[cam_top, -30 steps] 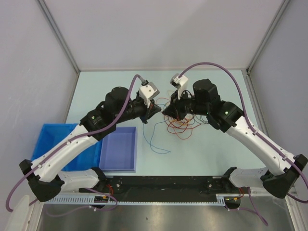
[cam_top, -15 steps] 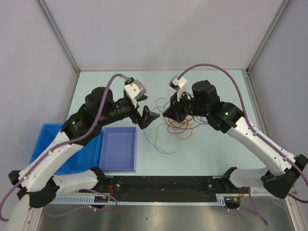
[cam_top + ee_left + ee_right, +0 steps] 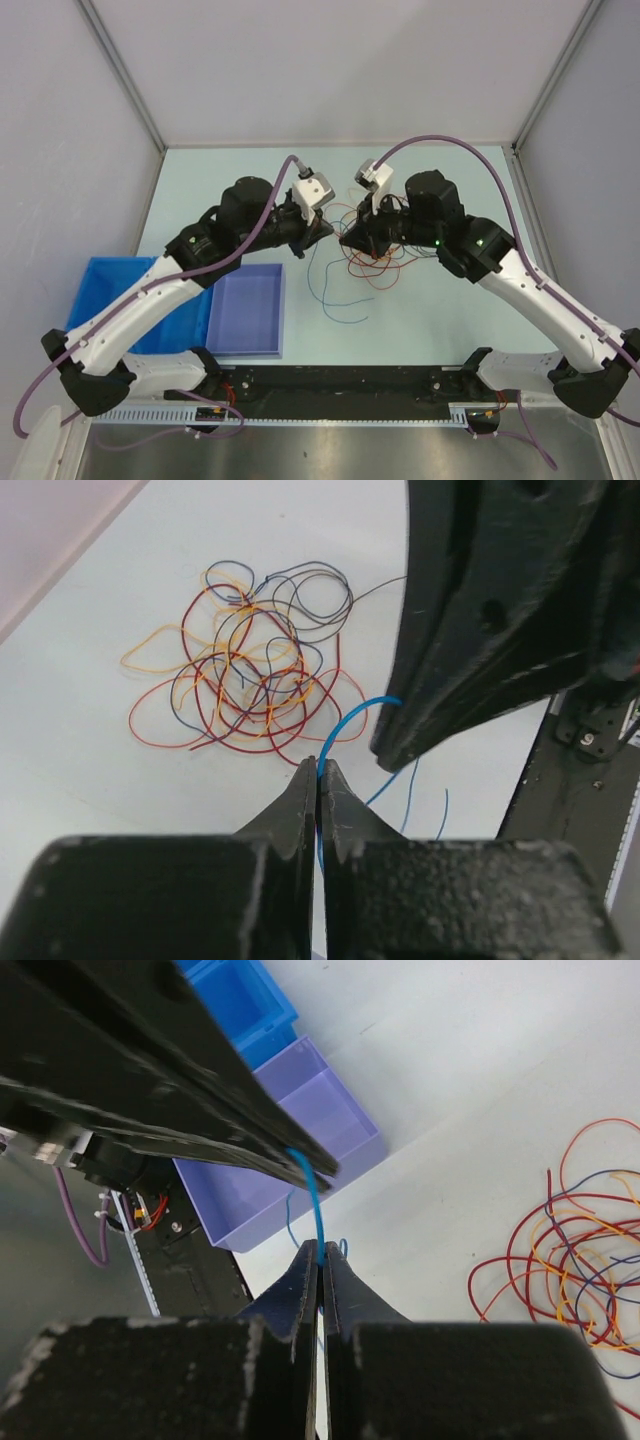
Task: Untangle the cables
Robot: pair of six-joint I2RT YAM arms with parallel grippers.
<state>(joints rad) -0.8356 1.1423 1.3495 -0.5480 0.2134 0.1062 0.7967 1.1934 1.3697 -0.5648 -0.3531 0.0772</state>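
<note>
The cables (image 3: 378,258) lie as a tangle of thin red, orange, yellow and dark purple loops on the table, just right of centre. One blue cable (image 3: 352,718) is lifted out of it. My left gripper (image 3: 318,766) is shut on this blue cable, and my right gripper (image 3: 320,1250) is shut on the same cable (image 3: 311,1192) a short way along. From above, the left gripper (image 3: 322,233) and right gripper (image 3: 349,241) nearly touch tip to tip at the tangle's left edge. The blue cable's loose end (image 3: 340,318) trails toward the front. The tangle (image 3: 245,685) lies beyond the left fingers.
A shallow purple tray (image 3: 245,312) sits front left, with a deeper blue bin (image 3: 100,268) to its left, partly under the left arm. Both show in the right wrist view: the tray (image 3: 300,1145) and the bin (image 3: 240,1000). Grey walls enclose the table.
Half a second ago my left gripper was open and drawn back to the left. It has returned to the right gripper and shut on the blue cable. The right gripper hardly moved.
</note>
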